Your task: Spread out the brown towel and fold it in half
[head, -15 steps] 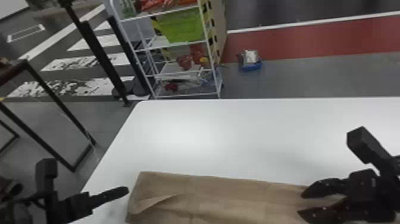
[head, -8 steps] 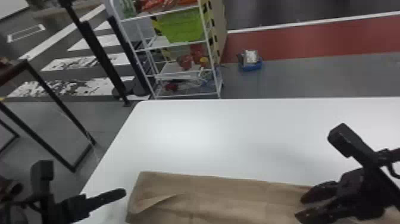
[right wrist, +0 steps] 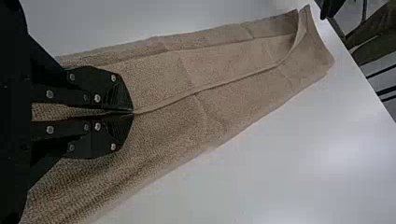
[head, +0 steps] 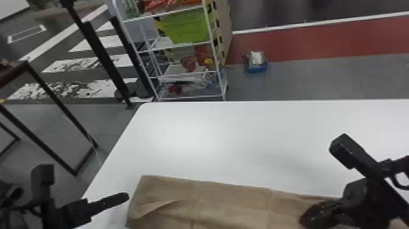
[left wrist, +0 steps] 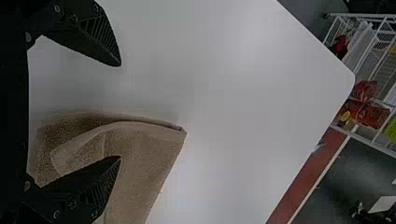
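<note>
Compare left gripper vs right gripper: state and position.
- Left gripper is open, fingers well apart; right gripper is closed, fingertips together.
- Left gripper holds nothing; right gripper pinches a raised edge of the brown towel.
- Left gripper is by the towel's left end; right gripper is farther right along it.
Shared: both black, two flat fingers each.

Brown towel (head: 231, 201), white table (head: 213, 137)

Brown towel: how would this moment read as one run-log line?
brown towel: layered on white table | right gripper: shut on towel edge | left gripper: open, near towel's end
</note>
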Controlling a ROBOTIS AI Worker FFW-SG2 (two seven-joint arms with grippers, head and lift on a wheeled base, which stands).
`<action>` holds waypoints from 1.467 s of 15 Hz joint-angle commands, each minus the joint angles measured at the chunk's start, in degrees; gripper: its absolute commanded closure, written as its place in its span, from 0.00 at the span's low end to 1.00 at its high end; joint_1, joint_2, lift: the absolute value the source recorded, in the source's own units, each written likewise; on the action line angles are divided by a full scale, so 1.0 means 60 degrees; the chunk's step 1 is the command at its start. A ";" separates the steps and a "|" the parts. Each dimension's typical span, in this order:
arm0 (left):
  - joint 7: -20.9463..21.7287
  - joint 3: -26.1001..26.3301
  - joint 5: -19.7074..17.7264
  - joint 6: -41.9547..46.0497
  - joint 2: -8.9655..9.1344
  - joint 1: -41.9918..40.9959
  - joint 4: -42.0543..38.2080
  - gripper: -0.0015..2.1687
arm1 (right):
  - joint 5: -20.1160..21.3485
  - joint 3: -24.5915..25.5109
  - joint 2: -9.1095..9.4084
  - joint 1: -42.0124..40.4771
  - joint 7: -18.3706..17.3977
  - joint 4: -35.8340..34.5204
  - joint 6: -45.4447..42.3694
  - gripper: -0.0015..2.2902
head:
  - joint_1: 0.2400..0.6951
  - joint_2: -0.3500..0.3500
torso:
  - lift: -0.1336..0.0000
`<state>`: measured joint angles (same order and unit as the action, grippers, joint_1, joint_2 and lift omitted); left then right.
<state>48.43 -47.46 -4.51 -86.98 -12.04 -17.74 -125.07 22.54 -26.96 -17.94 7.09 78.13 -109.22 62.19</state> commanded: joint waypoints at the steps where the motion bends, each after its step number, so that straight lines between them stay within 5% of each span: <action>1: 0.0000 0.0000 -0.0024 0.0001 0.0014 0.0012 0.0000 0.10 | -0.0051 0.0172 -0.0087 -0.0333 0.0031 -0.0269 -0.0703 0.58 | 1.00 1.00 | 0.07; 7: -0.0029 0.0029 0.0063 0.0235 0.0028 0.0027 0.0161 0.10 | -0.0652 0.0919 -0.0775 -0.1343 0.0031 -0.1192 -0.1992 0.58 | 1.00 1.00 | 0.07; 11: -0.0029 0.0029 0.0078 0.0382 -0.0001 0.0115 0.0381 0.10 | -0.0901 0.1168 -0.0951 -0.2178 0.0031 -0.2085 -0.2754 0.58 | 1.00 1.00 | 0.07; 20: 0.0015 0.0000 0.0034 0.0645 0.0014 0.0115 0.0498 0.10 | -0.0608 0.1168 -0.1552 -0.3409 0.0031 -0.2657 -0.2754 0.57 | 1.00 1.00 | 0.07; 22: 0.0000 0.0000 0.0019 0.0675 0.0014 0.0130 0.0498 0.10 | -0.0637 0.1256 -0.1610 -0.3526 0.0031 -0.2642 -0.2607 0.38 | 1.00 1.00 | 0.07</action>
<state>48.50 -47.47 -4.35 -83.08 -11.95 -17.04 -122.07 18.85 -19.80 -27.31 -13.47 78.13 -125.19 45.76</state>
